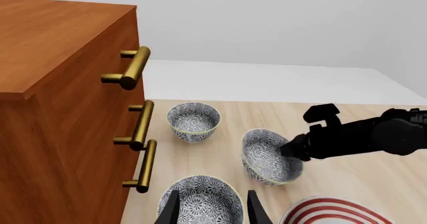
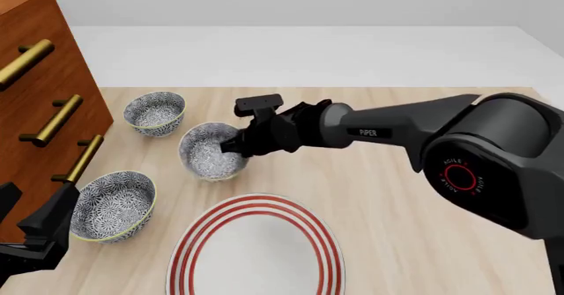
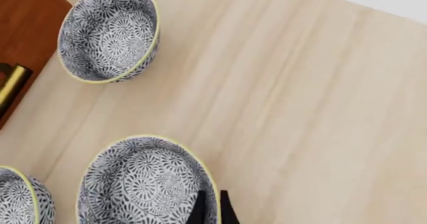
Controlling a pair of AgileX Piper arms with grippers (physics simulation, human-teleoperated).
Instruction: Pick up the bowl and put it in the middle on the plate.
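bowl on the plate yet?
No. The right gripper grips the tilted bowl by its rim beyond the bare plate.

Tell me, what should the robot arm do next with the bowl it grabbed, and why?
Probably lift it a little. The right end effector pinches the rim of the tilted middle bowl, which still looks low over the table, and the plate sits nearer the camera.

Simulated home dining spot (wooden dresser (image 2: 39,97), table (image 2: 423,242), bare backdrop).
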